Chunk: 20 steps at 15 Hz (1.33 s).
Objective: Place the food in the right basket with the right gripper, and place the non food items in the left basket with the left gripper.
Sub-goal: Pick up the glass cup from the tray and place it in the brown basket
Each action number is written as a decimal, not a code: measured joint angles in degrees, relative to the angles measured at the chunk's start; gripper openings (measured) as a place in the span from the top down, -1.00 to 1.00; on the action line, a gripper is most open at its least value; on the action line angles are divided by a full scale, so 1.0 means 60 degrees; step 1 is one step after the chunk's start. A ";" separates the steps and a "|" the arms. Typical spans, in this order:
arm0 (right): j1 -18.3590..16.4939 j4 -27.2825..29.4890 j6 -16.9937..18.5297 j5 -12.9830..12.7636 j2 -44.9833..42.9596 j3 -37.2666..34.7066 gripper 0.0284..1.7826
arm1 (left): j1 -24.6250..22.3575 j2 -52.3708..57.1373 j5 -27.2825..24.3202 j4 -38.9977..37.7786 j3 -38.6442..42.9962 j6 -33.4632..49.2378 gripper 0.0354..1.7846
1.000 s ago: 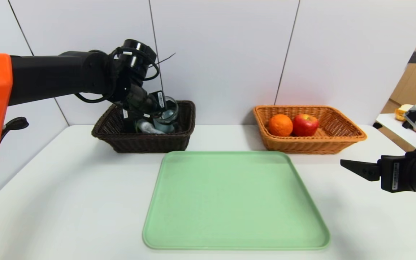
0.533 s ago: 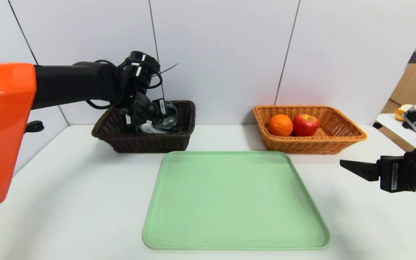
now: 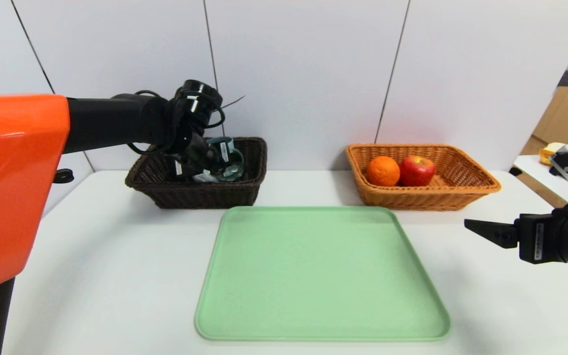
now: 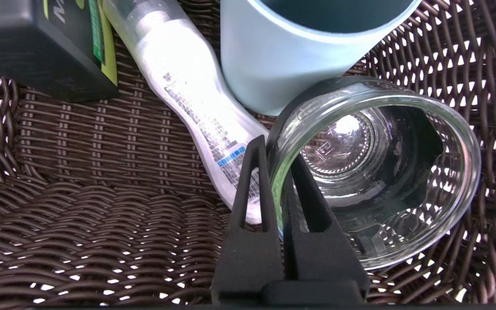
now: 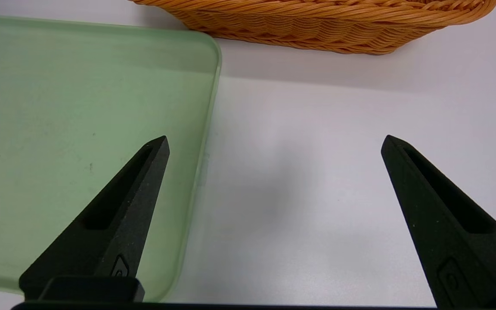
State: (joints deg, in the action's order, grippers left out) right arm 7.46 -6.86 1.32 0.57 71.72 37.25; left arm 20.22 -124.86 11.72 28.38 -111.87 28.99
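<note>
My left gripper (image 4: 276, 150) is down inside the dark brown left basket (image 3: 200, 196), shut on the rim of the clear round dish (image 4: 385, 172), one finger inside the glass and one outside. The dish lies tilted against the basket's wall. Beside it in the basket lie the teal cup (image 4: 282, 56), the small white plastic bottle (image 4: 196, 99) and the black rectangular bottle (image 4: 37, 47). The orange (image 3: 383, 171) and the red apple (image 3: 416, 170) sit side by side in the orange-tan right basket (image 3: 461, 193). My right gripper (image 5: 274, 142) hovers open and empty over the table, beside the tray's right edge.
A green tray (image 3: 321, 276) with nothing on it lies in the middle of the white table (image 3: 91, 276), in front of both baskets. The wall stands right behind the baskets. A side table (image 3: 535, 172) with other items is at the far right.
The left arm has lowered the clear round dish deeper into the dark brown basket. The right arm has not moved.
</note>
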 joint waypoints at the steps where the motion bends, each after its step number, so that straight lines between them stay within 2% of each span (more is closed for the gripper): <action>1: 0.0000 -0.0004 0.0004 0.0008 0.0000 -0.0012 -0.90 | 0.0000 0.0000 0.0008 -0.0008 0.0000 0.0000 0.93; 4: -0.0004 -0.0008 0.0004 0.0008 -0.0014 -0.0012 -0.90 | -0.0004 0.0008 0.0238 0.0000 -0.0002 0.0010 0.93; 5: -0.0004 0.0000 0.0000 0.0004 -0.0028 -0.0012 -0.90 | -0.0004 0.0008 0.0252 -0.0012 -0.0002 0.0018 0.83; 6: -0.0004 0.0000 0.0000 0.0004 -0.0037 -0.0012 -0.90 | -0.0004 0.0016 0.0256 -0.0037 -0.0002 0.0043 0.60; 9: -0.0004 0.0000 0.0000 0.0004 -0.0055 -0.0016 -0.90 | 0.0000 0.0073 0.0260 -0.0063 0.0000 0.0047 0.11; 13: 0.0000 0.0000 -0.0010 0.0014 -0.0167 0.0006 -0.90 | -0.0037 0.0561 0.0427 -0.0037 0.0012 0.0069 -0.30; 18: -0.0004 0.0331 -0.0106 0.0073 -0.0914 0.0382 -0.90 | -0.0004 0.3096 -0.0144 0.0102 0.0656 -0.1152 -0.58; 20: -0.0004 0.1109 -0.0106 0.0091 -0.1378 0.0709 -0.90 | 0.0047 0.4602 -0.0240 0.0193 0.1331 -0.1778 -0.66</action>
State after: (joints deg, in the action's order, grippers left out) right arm 7.44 -0.21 0.68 1.12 63.45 41.51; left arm 20.50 -97.24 10.28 29.54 -103.89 18.32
